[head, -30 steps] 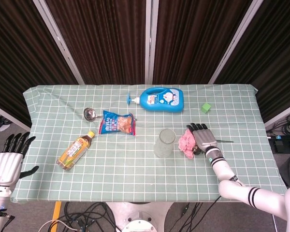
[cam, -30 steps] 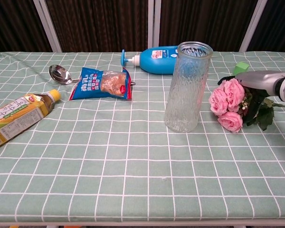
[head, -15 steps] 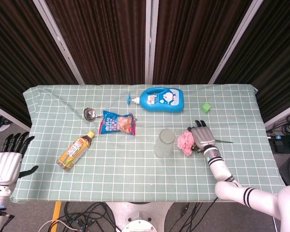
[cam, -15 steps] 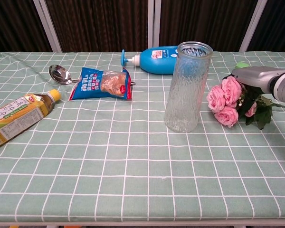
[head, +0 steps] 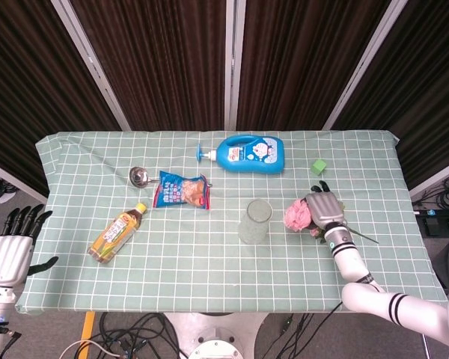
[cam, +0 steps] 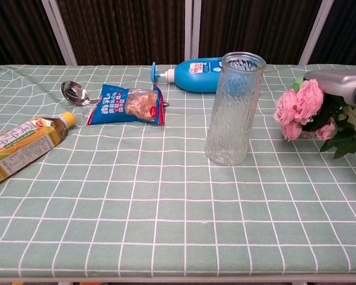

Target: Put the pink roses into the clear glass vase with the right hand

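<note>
At the right of the frame the right hand (head: 323,209) grips the pink roses (cam: 301,108) clear of the tablecloth, so the carry is in hand (left hand (head: 7,253) idle, fingers apart), and next the stems must tip down over the glass vase (cam: 234,109) at centre.

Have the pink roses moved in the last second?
Yes. The roses have risen off the cloth in the right hand and shifted right, away from the glass vase, which stayed put.
</note>
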Controlling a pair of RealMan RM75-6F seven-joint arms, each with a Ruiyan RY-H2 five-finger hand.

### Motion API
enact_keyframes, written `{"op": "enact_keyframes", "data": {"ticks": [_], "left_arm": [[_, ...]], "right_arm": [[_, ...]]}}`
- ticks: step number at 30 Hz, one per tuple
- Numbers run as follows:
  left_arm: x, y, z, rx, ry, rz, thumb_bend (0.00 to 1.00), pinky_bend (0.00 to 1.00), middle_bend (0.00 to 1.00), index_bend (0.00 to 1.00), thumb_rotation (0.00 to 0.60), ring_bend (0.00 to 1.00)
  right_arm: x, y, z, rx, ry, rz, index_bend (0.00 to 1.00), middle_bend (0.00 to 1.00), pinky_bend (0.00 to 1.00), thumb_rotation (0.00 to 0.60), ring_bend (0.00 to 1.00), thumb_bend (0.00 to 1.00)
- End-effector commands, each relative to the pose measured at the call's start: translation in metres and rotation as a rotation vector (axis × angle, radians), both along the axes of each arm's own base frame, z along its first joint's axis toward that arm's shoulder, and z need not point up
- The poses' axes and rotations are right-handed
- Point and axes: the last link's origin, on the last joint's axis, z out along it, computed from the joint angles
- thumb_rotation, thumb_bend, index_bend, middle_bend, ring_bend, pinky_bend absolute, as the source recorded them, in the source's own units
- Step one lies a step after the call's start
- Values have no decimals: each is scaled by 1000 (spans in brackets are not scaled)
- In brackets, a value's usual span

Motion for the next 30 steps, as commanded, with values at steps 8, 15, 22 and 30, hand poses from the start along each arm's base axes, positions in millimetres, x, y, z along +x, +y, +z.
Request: {"op": "enact_keyframes", "data": {"ticks": [8,15,22,30], "left_arm": [[1,2,-1,-8,3,4,25,48,49,131,600,19],[5,3,-3,-15,11,-3,25,48,49,131,600,19],[8,5,-3,-15,27,-9,26,48,49,130,600,19],[7,5,-2,-13,35,-2,26,48,49,130,600,19]], "right_arm": [[45,-2,80,-174,-224,84,736,595,0,600,184,149],[105,8,153,-348,-403,292,735,591,0,600,184,148],[151,21,172,-368,-738,423,735,589,9,600,207,148],[173,34,156,-286,-1082,479,734,590,41,600,207,145]]}}
